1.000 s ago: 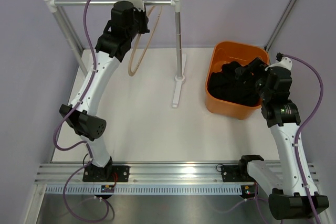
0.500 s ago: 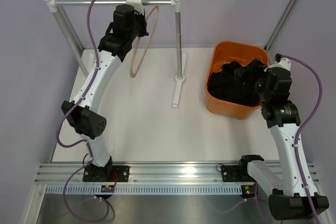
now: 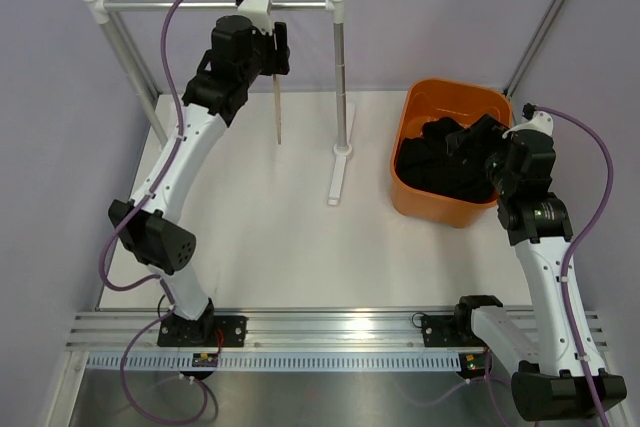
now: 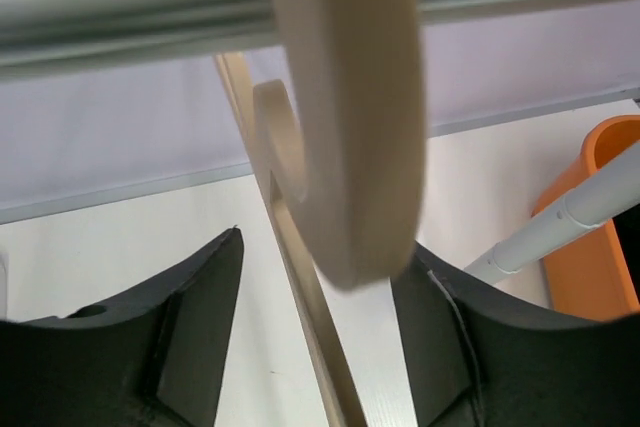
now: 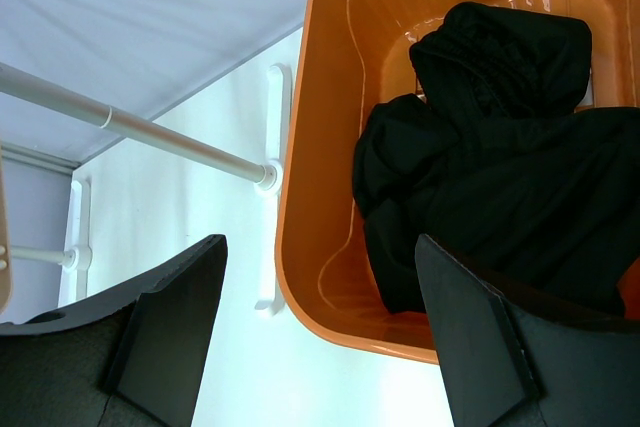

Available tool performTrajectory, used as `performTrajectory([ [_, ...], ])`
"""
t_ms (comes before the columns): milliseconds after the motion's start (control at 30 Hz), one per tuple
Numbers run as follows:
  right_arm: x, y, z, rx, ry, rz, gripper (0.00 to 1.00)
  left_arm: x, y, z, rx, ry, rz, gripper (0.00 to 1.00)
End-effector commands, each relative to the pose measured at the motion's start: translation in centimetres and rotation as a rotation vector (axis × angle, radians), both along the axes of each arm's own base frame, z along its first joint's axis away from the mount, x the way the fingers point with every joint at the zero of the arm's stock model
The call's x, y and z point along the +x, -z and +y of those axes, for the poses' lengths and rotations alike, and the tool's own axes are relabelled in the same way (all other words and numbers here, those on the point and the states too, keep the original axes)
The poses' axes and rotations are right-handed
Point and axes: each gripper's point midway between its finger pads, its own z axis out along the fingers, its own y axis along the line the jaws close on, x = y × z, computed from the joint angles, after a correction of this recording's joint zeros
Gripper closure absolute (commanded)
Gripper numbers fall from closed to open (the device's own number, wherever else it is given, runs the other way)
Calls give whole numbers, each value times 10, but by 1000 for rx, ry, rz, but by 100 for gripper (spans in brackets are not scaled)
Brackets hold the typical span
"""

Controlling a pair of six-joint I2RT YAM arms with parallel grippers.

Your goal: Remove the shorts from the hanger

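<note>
**Shorts found in basket, hanger hung on rail**

The white counter (image 3: 260, 237) is seen to carry a rail stand (image 3: 200, 6) at the left and an orange basket (image 3: 403, 137) a short way to its right. The black shorts (image 3: 440, 162) are found bunched inside the basket, filling most of it. The tan wooden hanger (image 3: 277, 97) is hung by its hook on the rail and is viewed edge-on from above, well apart from the shorts. The left claw (image 3: 272, 47) is held up at the rail with its jaws parted, and the hook is seen between its fingers (image 4: 190, 327); contact with the hook cannot be told. The right claw (image 3: 470, 137) is held above the basket, its jaws spread wide with nothing gripped.
</note>
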Motion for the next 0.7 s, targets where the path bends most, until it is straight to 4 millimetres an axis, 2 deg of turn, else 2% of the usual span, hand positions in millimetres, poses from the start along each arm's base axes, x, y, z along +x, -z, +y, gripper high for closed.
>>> performTrajectory([
  [0, -3, -12, 3, -17, -29, -36, 15, -31, -81, 13, -60, 12, -192, 36],
  [133, -4, -14, 2, -25, -25, -34, 15, -50, -96, 22, -68, -1, -205, 32],
  [233, -4, -15, 2, -26, -25, -35, 15, -68, -95, 28, -81, 1, -175, 31],
  [267, -4, -17, 1, -29, -25, -39, 15, -72, -92, 29, -89, 1, -159, 31],
  [333, -5, -21, 2, -32, -32, -46, 14, -81, -74, 32, -85, -7, -100, 29],
  [367, -6, -23, 3, -37, -40, -51, 14, -95, -81, 37, -105, -9, -110, 29],
  [400, -6, -26, 4, -40, -45, -60, 14, -98, -63, 38, -102, -16, -77, 28],
  [433, -8, -28, 6, -48, -62, -68, 12, -114, -74, 45, -122, -18, -105, 28],
  [500, -10, -33, 8, -56, -83, -80, 11, -129, -71, 47, -163, -10, -105, 28],
  [533, -11, -34, 9, -58, -88, -84, 10, -134, -55, 48, -159, -7, -74, 28],
  [567, -13, -36, 9, -65, -96, -88, 9, -150, -63, 52, -192, -4, -97, 27],
  [600, -16, -39, 9, -67, -96, -98, 8, -158, -58, 52, -198, 3, -85, 27],
  [633, -17, -39, 9, -65, -96, -103, 7, -161, -42, 54, -193, 1, -53, 27],
  [667, -18, -40, 10, -61, -99, -110, 5, -167, -38, 55, -204, 2, -45, 27],
])
